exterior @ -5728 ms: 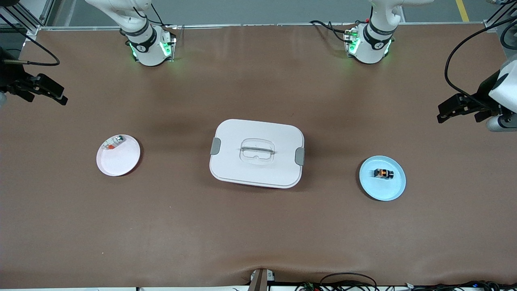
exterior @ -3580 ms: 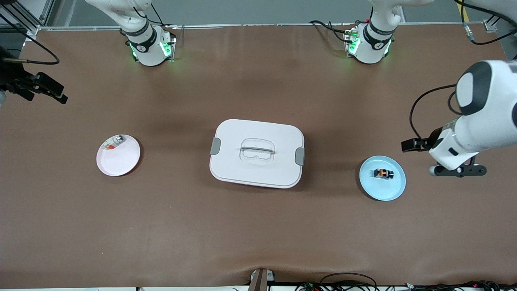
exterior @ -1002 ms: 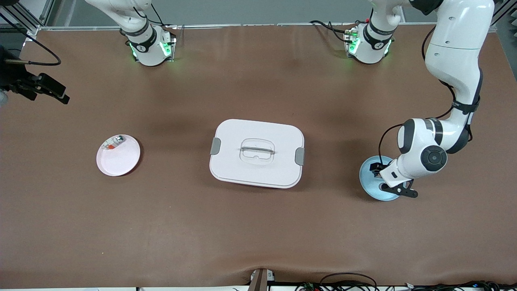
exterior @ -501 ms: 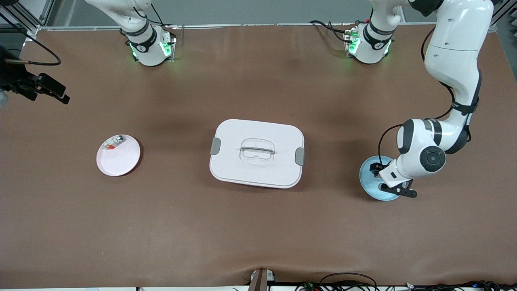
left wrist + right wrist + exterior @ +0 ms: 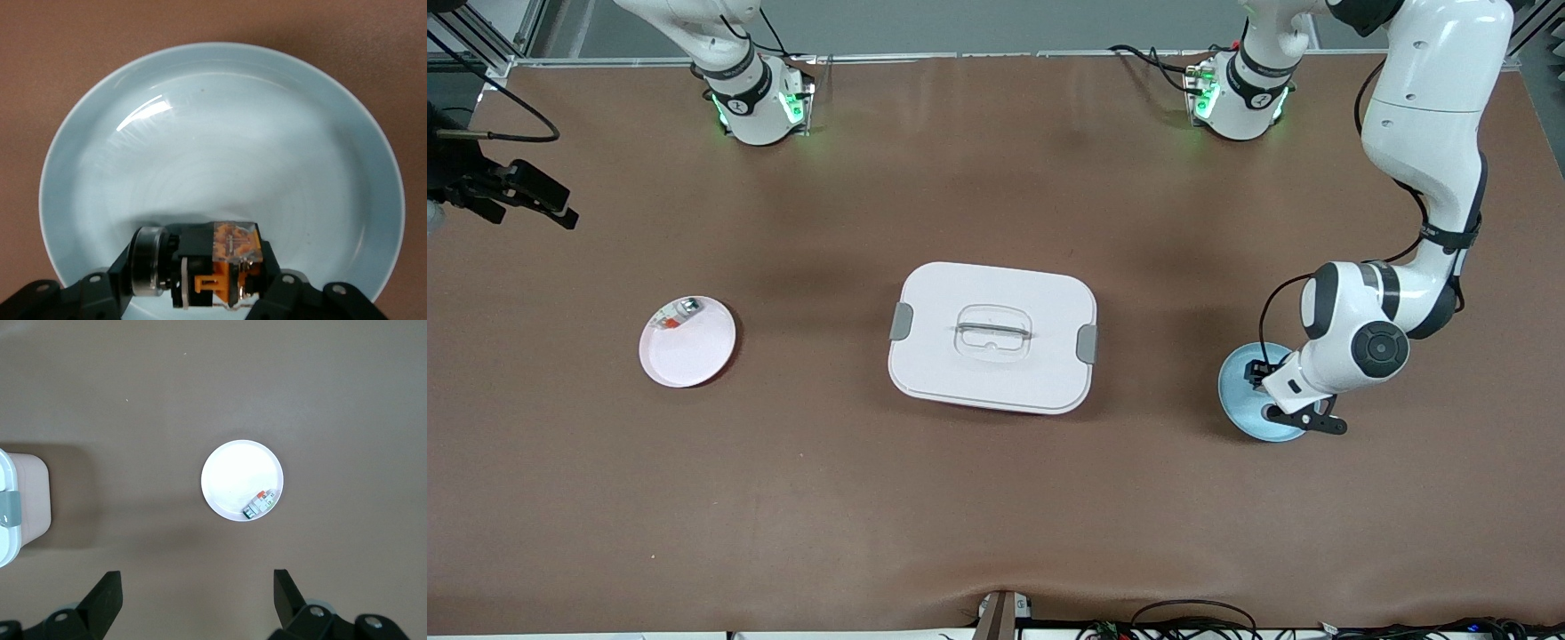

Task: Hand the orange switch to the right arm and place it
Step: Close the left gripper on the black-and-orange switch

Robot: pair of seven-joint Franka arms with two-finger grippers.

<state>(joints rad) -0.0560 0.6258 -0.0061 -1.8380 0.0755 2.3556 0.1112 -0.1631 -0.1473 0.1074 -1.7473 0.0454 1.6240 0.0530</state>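
With the left gripper (image 5: 207,293) pinched on the orange switch (image 5: 217,267) resting on the pale blue plate (image 5: 220,127), we judge a straight vertical lift best before handover, while the right gripper (image 5: 197,590) waits spread high above the white plate (image 5: 230,470).

My left arm (image 5: 1423,160) bends down from its base and my left gripper (image 5: 1272,391) sits low over the blue plate (image 5: 1240,404), at that arm's end of the brown surface (image 5: 996,498) (my wrist hides whatever lies on it). The white lidded box (image 5: 992,338) rests mid-surface. The pink plate (image 5: 687,342) carries 1 small clear piece (image 5: 676,314). My right gripper (image 5: 516,194) waits near the surface's edge.
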